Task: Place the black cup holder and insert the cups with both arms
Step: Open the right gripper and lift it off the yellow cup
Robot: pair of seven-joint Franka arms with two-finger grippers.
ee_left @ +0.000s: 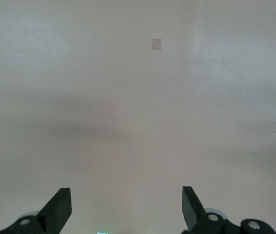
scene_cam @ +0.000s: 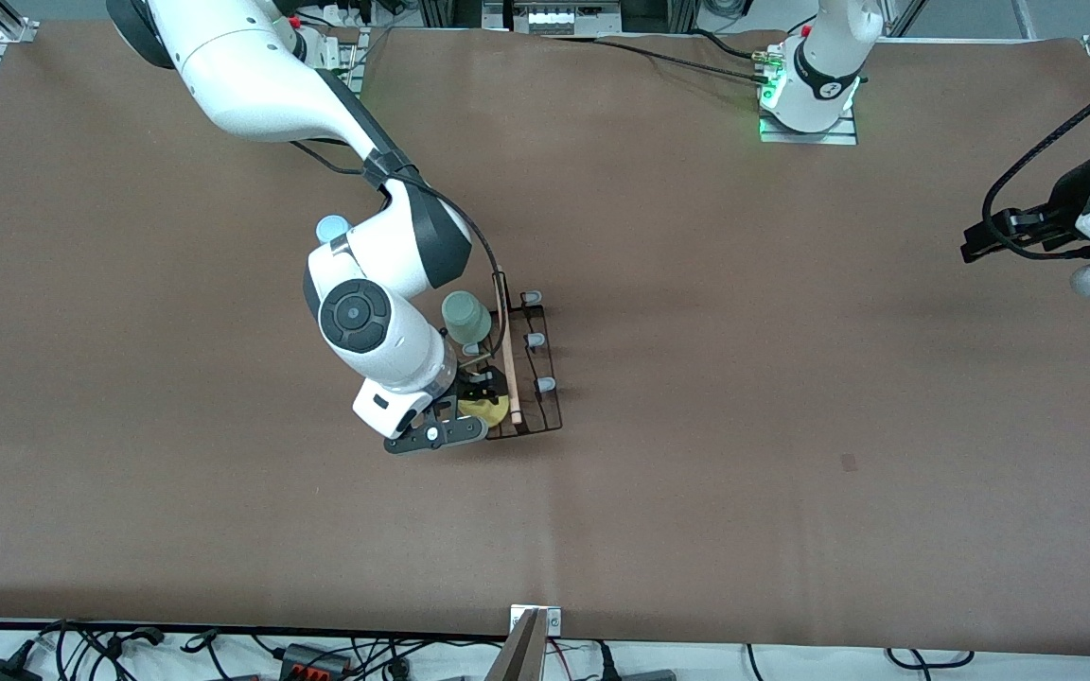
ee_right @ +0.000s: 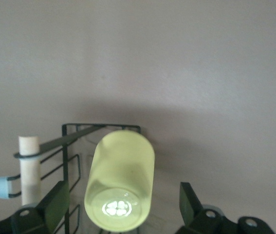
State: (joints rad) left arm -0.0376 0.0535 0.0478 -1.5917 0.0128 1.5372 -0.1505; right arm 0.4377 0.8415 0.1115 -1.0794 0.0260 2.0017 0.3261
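- The right gripper (scene_cam: pixel 481 392) hangs over the black cup holder (scene_cam: pixel 534 378) mid-table, fingers spread wide on either side of the yellow cup (ee_right: pixel 120 180) without touching it, the cup upside down on a peg.
- The mint cup (scene_cam: pixel 465 318) sits on a neighbouring peg.
- The left gripper (ee_left: pixel 126 207) waits, fingers apart and empty.
- Best practice: lift straight up, clear of the wire.

A brown mat covers the counter (scene_cam: pixel 791 397), evenly lit. Aluminium frame posts (scene_cam: pixel 10 24) stand at its corners. Cables (scene_cam: pixel 318 653) trail along its near edge.
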